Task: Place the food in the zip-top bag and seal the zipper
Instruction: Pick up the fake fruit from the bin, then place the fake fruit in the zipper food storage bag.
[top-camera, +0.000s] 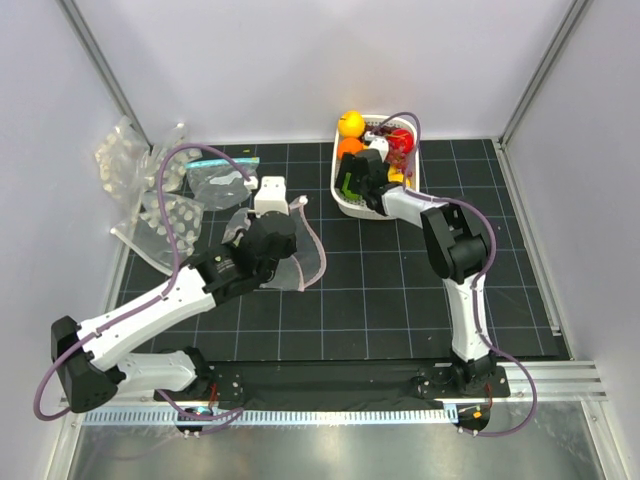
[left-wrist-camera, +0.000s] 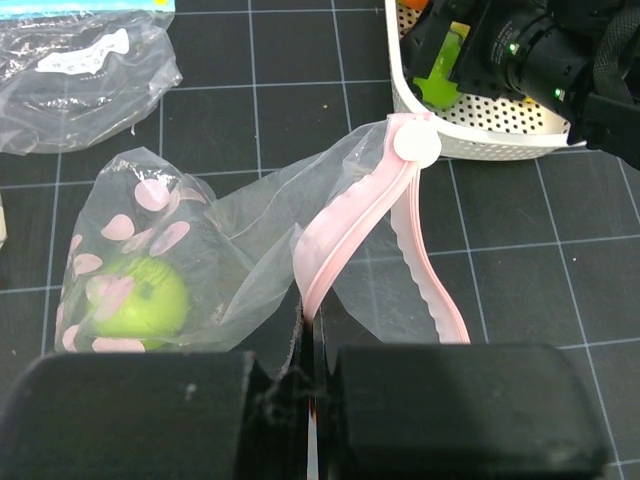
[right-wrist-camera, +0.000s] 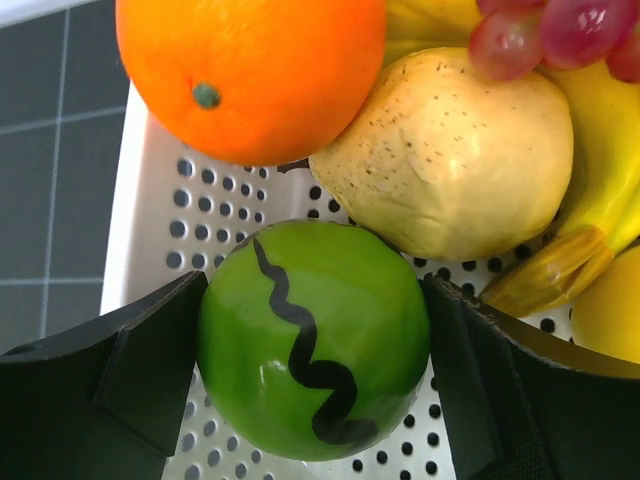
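Note:
The zip-top bag lies crumpled on the black mat, clear with pale dots, and a lime-green fruit shows inside it. Its pinkish zipper curves up with the mouth gaping, a white slider at the far end. My left gripper is shut on the near end of that strip. In the white basket, my right gripper has both pads against a green ball with a black squiggle. An orange, a yellow pear, a banana and grapes lie around it.
Several spare dotted bags are piled at the far left, with a flat clear bag with a teal strip beside them. The basket stands at the back centre-right, close to the bag's slider. Cage walls close the sides and back.

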